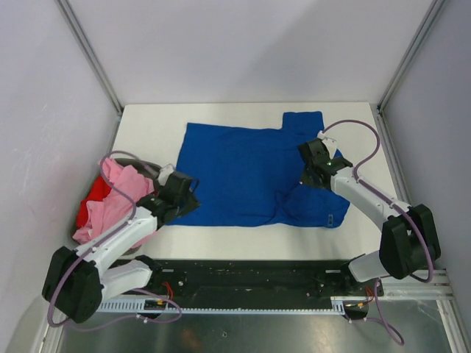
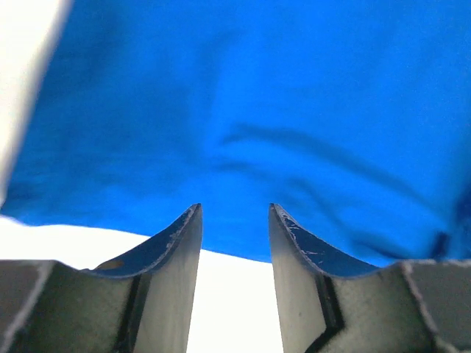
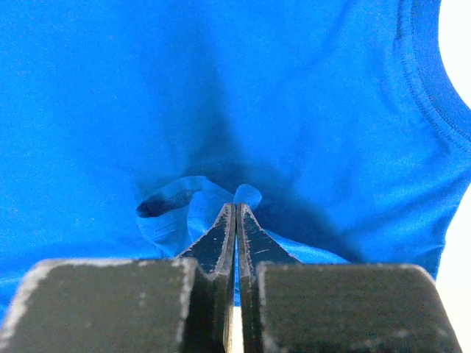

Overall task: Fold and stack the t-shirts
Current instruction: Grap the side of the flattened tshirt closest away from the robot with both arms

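Note:
The royal blue t-shirt (image 1: 243,169) lies spread out on the white table (image 1: 147,125); a small light mark shows near its near-right corner. My left gripper (image 1: 185,197) is at its near-left edge. In the left wrist view that gripper (image 2: 234,212) stands open, with nothing between its fingers (image 2: 182,243) and the shirt's hem (image 2: 235,246) just past the tips. My right gripper (image 1: 313,165) is over the shirt's right side, near the sleeve. It (image 3: 237,207) is shut on a raised pinch of the blue t-shirt (image 3: 184,213). A light pink t-shirt (image 1: 121,187) and a red one (image 1: 88,213) lie crumpled at the left.
The pink and red shirts sit in a dark round container (image 1: 151,168) at the table's left edge. Walls with metal posts (image 1: 92,59) close in the left, back and right. A black rail (image 1: 250,276) with the arm bases runs along the near edge.

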Controlling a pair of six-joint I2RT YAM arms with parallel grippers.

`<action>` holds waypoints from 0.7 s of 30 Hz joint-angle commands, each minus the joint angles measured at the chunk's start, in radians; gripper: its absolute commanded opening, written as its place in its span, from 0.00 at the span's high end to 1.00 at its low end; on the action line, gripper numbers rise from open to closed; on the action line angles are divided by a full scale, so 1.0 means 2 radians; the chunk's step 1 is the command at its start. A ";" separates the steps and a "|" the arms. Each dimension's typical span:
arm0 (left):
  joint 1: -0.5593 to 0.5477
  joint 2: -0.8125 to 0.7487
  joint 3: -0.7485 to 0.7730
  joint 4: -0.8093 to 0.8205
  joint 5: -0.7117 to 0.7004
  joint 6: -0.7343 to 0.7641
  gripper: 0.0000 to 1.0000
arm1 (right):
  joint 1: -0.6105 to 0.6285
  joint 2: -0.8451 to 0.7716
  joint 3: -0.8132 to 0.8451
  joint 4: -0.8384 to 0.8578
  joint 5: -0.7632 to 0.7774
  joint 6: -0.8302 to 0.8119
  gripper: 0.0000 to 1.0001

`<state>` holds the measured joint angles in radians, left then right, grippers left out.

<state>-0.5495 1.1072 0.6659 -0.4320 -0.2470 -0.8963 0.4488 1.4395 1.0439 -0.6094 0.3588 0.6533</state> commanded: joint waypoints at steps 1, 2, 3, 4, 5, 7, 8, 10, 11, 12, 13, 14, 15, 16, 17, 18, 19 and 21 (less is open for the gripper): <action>0.049 -0.030 -0.036 -0.070 -0.074 -0.064 0.54 | 0.002 -0.023 0.017 0.003 0.004 -0.010 1.00; 0.059 -0.031 -0.039 -0.075 -0.077 -0.068 0.55 | 0.001 -0.023 0.017 0.004 0.002 -0.012 1.00; 0.067 -0.030 -0.040 -0.079 -0.081 -0.072 0.55 | 0.001 -0.024 0.017 0.005 0.000 -0.014 1.00; 0.076 -0.028 -0.042 -0.082 -0.086 -0.077 0.55 | 0.001 -0.025 0.017 0.006 -0.002 -0.015 1.00; 0.083 -0.026 -0.043 -0.084 -0.089 -0.081 0.55 | 0.000 -0.025 0.016 0.007 -0.004 -0.017 1.00; 0.101 -0.020 -0.048 -0.086 -0.092 -0.091 0.55 | -0.001 -0.026 0.016 0.008 -0.006 -0.019 1.00; 0.109 -0.014 -0.050 -0.086 -0.092 -0.095 0.55 | -0.001 -0.027 0.016 0.008 -0.008 -0.020 1.00; 0.125 -0.004 -0.054 -0.087 -0.092 -0.101 0.57 | -0.002 -0.029 0.015 0.009 -0.011 -0.021 1.00; 0.130 0.000 -0.055 -0.087 -0.092 -0.103 0.57 | -0.003 -0.030 0.014 0.010 -0.012 -0.021 1.00; 0.135 0.002 -0.056 -0.088 -0.093 -0.105 0.57 | -0.003 -0.031 0.013 0.010 -0.013 -0.022 1.00; 0.138 0.002 -0.058 -0.089 -0.095 -0.108 0.57 | -0.003 -0.032 0.012 0.011 -0.015 -0.022 1.00; 0.141 0.001 -0.060 -0.090 -0.097 -0.110 0.57 | -0.003 -0.033 0.013 0.011 -0.015 -0.022 1.00; 0.143 -0.001 -0.061 -0.092 -0.100 -0.113 0.57 | -0.003 -0.034 0.013 0.011 -0.016 -0.023 1.00; 0.144 -0.003 -0.063 -0.094 -0.103 -0.115 0.57 | -0.004 -0.035 0.012 0.010 -0.016 -0.023 1.00; 0.146 -0.005 -0.064 -0.095 -0.105 -0.118 0.57 | -0.004 -0.036 0.012 0.010 -0.016 -0.023 1.00; 0.148 -0.005 -0.066 -0.096 -0.107 -0.121 0.58 | -0.005 -0.037 0.012 0.010 -0.017 -0.023 1.00; 0.150 -0.005 -0.068 -0.097 -0.108 -0.124 0.58 | -0.005 -0.038 0.011 0.010 -0.018 -0.023 1.00; 0.153 0.001 -0.069 -0.098 -0.110 -0.128 0.57 | -0.006 -0.039 0.010 0.011 -0.019 -0.023 1.00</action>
<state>-0.2630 1.1114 0.5385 -0.6151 -0.4076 -1.0996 0.4431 1.3979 1.0439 -0.6079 0.3229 0.6231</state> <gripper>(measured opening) 0.428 0.009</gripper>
